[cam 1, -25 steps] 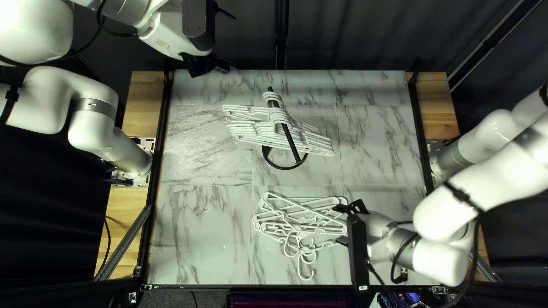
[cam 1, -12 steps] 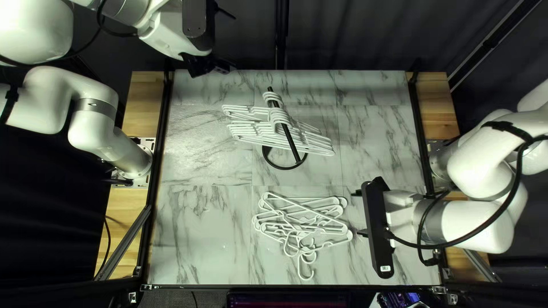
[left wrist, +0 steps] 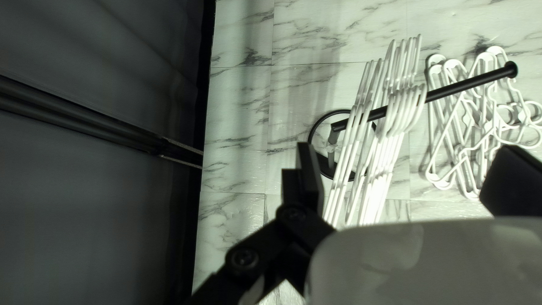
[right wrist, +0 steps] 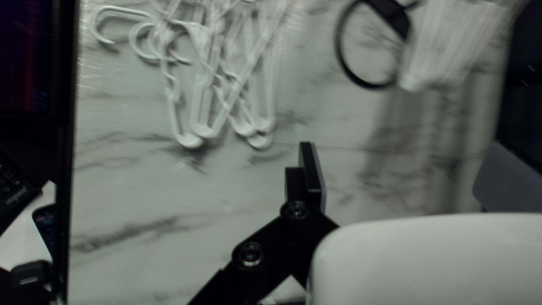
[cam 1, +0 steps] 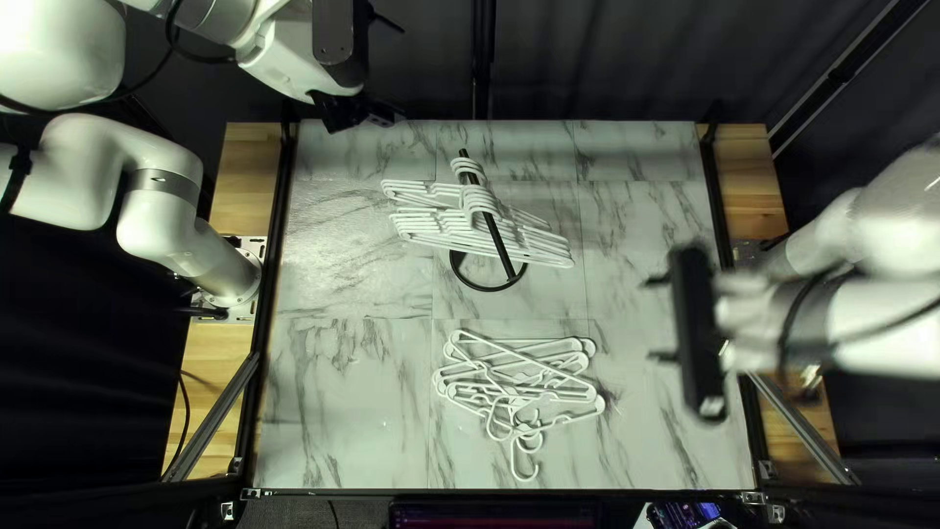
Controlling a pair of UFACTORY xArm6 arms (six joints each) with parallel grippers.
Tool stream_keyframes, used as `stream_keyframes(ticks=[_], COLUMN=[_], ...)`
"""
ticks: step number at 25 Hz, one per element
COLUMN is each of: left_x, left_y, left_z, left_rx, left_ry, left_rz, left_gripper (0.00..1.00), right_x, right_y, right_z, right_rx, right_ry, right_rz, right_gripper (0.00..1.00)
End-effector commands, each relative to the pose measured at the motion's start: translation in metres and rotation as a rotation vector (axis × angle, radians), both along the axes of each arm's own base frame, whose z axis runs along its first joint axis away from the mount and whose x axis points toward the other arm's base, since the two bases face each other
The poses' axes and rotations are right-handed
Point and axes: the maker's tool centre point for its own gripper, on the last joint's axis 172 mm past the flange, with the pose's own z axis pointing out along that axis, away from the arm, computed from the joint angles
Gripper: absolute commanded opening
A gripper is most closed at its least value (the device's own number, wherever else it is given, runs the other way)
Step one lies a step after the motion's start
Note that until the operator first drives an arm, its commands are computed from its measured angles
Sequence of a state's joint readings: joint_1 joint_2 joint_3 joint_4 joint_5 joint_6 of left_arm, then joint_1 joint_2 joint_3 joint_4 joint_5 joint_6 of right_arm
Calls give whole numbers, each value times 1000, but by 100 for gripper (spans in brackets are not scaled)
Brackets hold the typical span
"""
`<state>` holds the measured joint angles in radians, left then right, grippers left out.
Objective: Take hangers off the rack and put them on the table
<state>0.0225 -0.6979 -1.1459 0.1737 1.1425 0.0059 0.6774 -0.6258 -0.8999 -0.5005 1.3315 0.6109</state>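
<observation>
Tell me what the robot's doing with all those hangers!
It's taking hangers off a rack and putting them on the table, but neither gripper holds one right now. The left gripper is open near the table's far edge. The right gripper is open beside a messy pile of hangers. More hangers hang on the rack, so the job isn't finished.

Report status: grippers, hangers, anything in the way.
Left gripper open, empty. Right gripper open, empty. Hangers on rack, loose pile on table. Nothing seen blocking rack.
</observation>
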Motion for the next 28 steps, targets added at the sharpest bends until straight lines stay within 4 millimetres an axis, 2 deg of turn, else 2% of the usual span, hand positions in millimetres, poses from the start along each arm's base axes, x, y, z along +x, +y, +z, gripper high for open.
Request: stream_keyframes(ticks=[1,4,14,15,16,17,22,24,26,28], left_x=[0,0,0,0,0,0,0,0,0,0], left_y=[0,0,0,0,0,0,0,0,0,0], left_z=[0,0,0,0,0,0,0,0,0,0], left_rx=[0,0,0,0,0,0,0,0,0,0], left_ry=[0,0,0,0,0,0,0,0,0,0], left_rz=[0,0,0,0,0,0,0,0,0,0], left_gripper=[100,100,100,100,100,100,100,100,100,100], right_x=[-16,-16,-16,-11,-2,0,-4,4,19,20], right_y=[-68,-82,-82,-85,-95,-102,-135,-146,-151,-151], right_z=[47,54,57,64,86,101,174,188,184,184], right_rx=[45,81,80,90,109,125,220,266,299,303], right_ry=[0,8,7,-2,-33,-58,-201,-255,-281,-284], right_rz=[-79,-116,-99,-81,-65,-61,-134,-202,-238,-241], right_gripper=[100,100,100,100,100,100,100,100,100,100])
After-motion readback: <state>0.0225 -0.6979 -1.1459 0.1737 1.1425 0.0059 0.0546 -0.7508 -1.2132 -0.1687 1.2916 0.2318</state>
